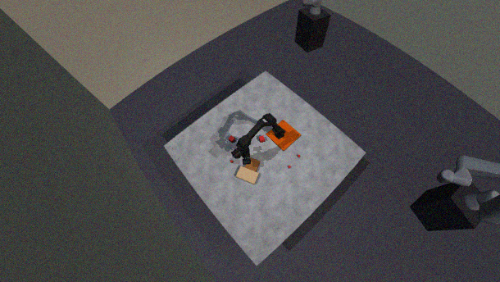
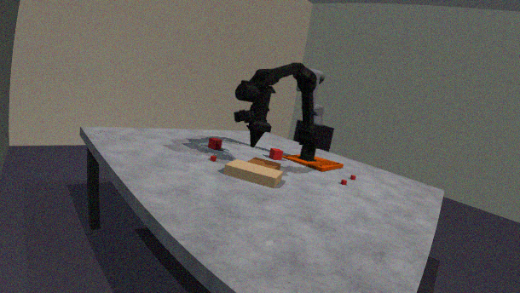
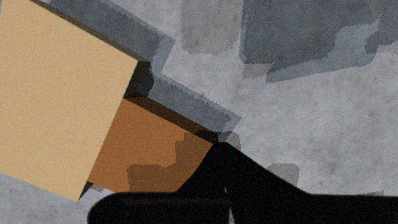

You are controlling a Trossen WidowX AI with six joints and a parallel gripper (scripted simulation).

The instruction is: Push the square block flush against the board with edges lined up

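The board point(image 1: 247, 175) point(image 2: 249, 169) point(image 3: 50, 100) is a pale tan oblong lying flat. The lower, brown square block point(image 1: 255, 164) point(image 2: 268, 163) point(image 3: 145, 142) lies along its long side. They look together in the wrist view, though the taller board partly hides the join. There the board's upper corner stands out past the block; whether the lower edges are even I cannot tell. My gripper point(image 1: 247, 162) point(image 2: 253, 146) point(image 3: 219, 148) is shut and empty. Its tip overlaps the block's outer corner in the wrist view and appears above the table in the exterior view.
A red cube point(image 1: 232, 138) point(image 2: 215, 144) and another red cube point(image 1: 262, 138) point(image 2: 276, 154) stand near the arm. Small red cubes point(image 1: 232, 161) point(image 1: 298, 156) point(image 1: 289, 166) lie around. The arm's orange base plate point(image 1: 293, 134) point(image 2: 332, 165) is behind the block.
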